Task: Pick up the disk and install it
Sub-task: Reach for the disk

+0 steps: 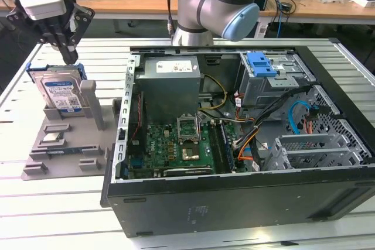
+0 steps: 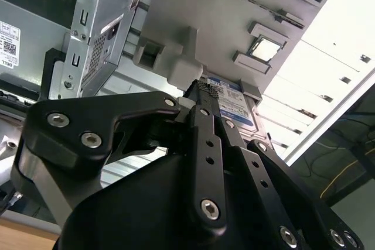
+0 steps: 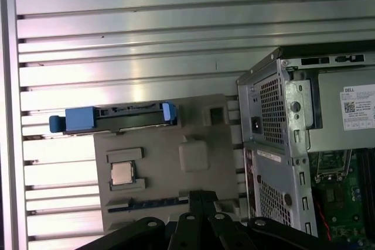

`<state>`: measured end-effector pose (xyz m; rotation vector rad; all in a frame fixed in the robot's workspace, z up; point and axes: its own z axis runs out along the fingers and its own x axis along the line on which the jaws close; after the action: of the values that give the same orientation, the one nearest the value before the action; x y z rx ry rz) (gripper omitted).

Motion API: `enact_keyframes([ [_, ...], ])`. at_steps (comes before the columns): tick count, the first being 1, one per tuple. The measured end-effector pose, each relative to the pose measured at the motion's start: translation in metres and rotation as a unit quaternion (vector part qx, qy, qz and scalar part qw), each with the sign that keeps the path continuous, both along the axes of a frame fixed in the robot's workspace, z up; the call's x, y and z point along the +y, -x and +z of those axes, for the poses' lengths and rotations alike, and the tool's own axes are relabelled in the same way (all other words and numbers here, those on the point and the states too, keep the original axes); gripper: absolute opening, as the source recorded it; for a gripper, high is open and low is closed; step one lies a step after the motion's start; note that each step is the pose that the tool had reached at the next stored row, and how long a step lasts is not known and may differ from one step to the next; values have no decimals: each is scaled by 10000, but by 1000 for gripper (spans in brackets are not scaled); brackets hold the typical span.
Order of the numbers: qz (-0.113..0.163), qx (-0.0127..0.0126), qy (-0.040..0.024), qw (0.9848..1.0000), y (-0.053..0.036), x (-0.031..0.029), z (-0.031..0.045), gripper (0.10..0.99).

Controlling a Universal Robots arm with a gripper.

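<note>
- The tabletop (image 1: 53, 206) carries the case (image 1: 234, 209), which lies on its side with the panel off. I judge that is so its bays can be reached from above.
- Just beside it, on the exterior view's left, sits the stand (image 1: 64, 162).
- My tool (image 1: 70, 57) hangs just above the disk (image 1: 58, 93), closed on nothing. In the first wrist view its fingers (image 3: 196, 215) lie together.
- The disk stands on edge in a slot of the stand, not in the case. That pose seems meant to offer me its top edge.
- A small chip (image 1: 53, 139) lies flat on the stand.
</note>
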<state>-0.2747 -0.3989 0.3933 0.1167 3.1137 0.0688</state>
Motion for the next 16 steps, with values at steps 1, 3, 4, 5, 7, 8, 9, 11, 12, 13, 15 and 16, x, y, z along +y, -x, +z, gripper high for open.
enact_keyframes([
  [1, 0, 0, 0, 10000, 17, 0, 0, 106],
  [3, 0, 0, 0, 10000, 43, 0, 0, 106],
  [4, 0, 0, 0, 10000, 51, 0, 0, 106],
  [5, 0, 0, 0, 10000, 60, 0, 0, 106],
  [7, 0, 0, 0, 10000, 83, 0, 0, 106],
  [8, 0, 0, 0, 10000, 90, 0, 0, 106],
  [9, 1, 0, 0, 10000, 104, 0, 0, 106],
  [11, 0, 0, -1, 10000, 122, 0, -1, 106],
  [12, 0, 0, 0, 10000, 130, 0, 0, 106],
  [13, 0, 0, 0, 10000, 138, 0, 0, 106],
  [15, 0, 0, 0, 10000, 157, 0, 0, 106],
  [16, 0, 0, 0, 10000, 168, 0, 0, 106],
])
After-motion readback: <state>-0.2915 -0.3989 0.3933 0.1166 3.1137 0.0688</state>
